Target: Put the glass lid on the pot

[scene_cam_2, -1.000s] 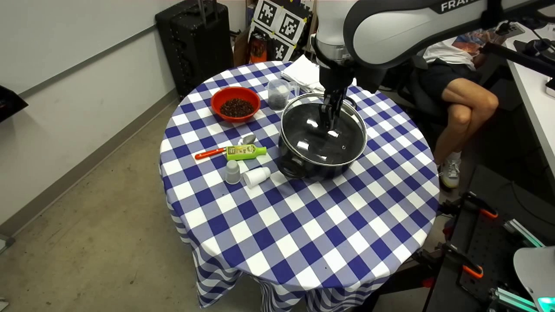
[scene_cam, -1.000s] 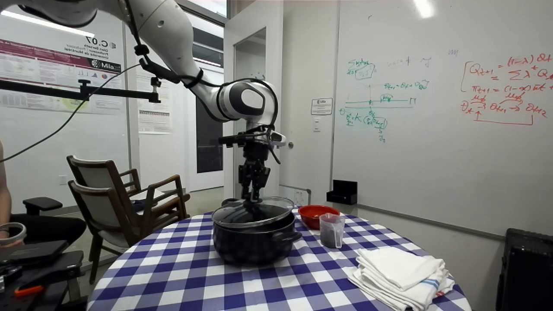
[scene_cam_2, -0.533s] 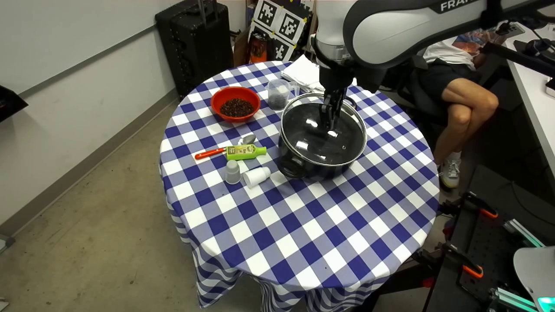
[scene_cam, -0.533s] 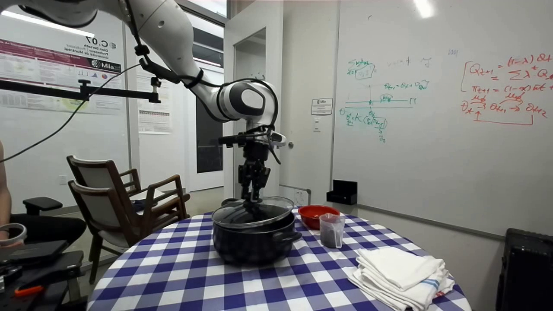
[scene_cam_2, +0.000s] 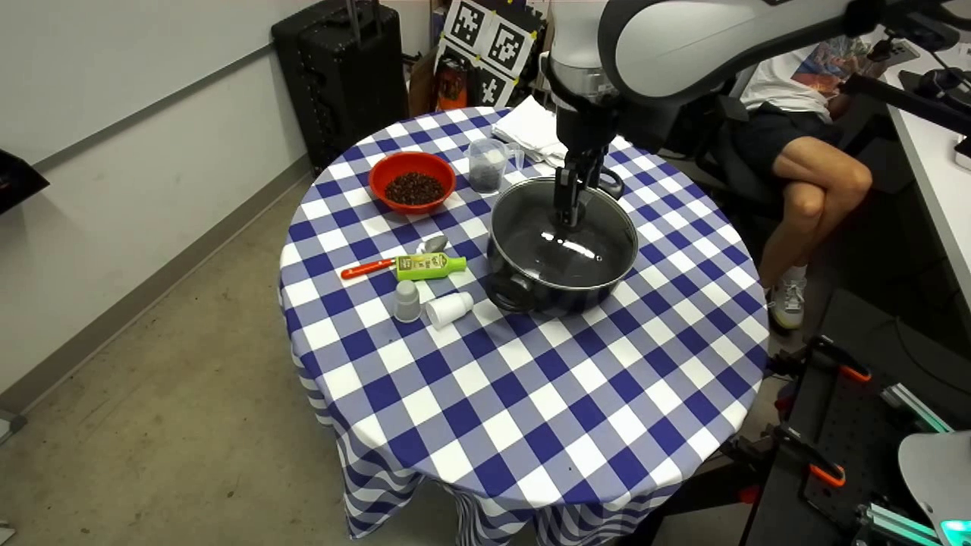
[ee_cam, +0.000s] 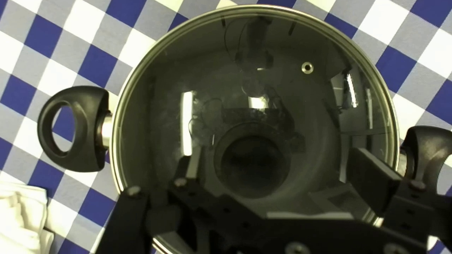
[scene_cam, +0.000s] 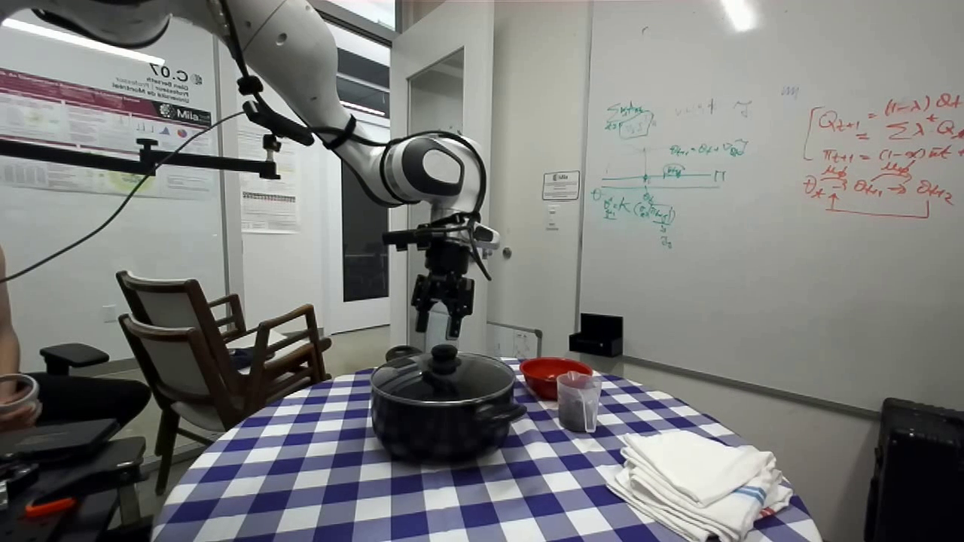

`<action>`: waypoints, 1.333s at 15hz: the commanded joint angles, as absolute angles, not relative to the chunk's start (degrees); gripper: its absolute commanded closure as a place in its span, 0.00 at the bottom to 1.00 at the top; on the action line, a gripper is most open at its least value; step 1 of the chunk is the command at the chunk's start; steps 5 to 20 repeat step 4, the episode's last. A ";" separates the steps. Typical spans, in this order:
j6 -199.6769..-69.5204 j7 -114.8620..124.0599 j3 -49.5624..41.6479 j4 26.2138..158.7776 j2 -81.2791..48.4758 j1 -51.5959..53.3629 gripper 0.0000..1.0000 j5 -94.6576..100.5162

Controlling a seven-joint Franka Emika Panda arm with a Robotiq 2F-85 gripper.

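The glass lid point(scene_cam: 443, 384) is seated on the black pot point(scene_cam: 444, 434), with the gripper point(scene_cam: 438, 324) held just above.
From left to right in an exterior view, two wooden chairs point(scene_cam: 172, 360) are seen at the far left, beyond the checked tablecloth point(scene_cam: 316, 459). On the cloth the pot is covered by the lid, its rim level and its black knob point(scene_cam: 444, 359) pointed upward. Above the knob the fingers point(scene_cam: 456, 320) are spread well apart, nothing is gripped, and a gap is left between tips and knob. To the right, a red bowl point(scene_cam: 546, 380) is placed on the far side, a clear jug point(scene_cam: 578, 406) just nearer, and white towels point(scene_cam: 697, 478) are stacked at the near right.
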State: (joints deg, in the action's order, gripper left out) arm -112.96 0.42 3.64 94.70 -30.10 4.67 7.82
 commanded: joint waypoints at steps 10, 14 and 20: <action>-112.74 -1.99 3.45 94.25 -29.70 4.89 0.00 6.59; -112.74 -1.99 3.45 94.25 -29.70 4.89 0.00 6.59; -112.74 -1.99 3.45 94.25 -29.70 4.89 0.00 6.59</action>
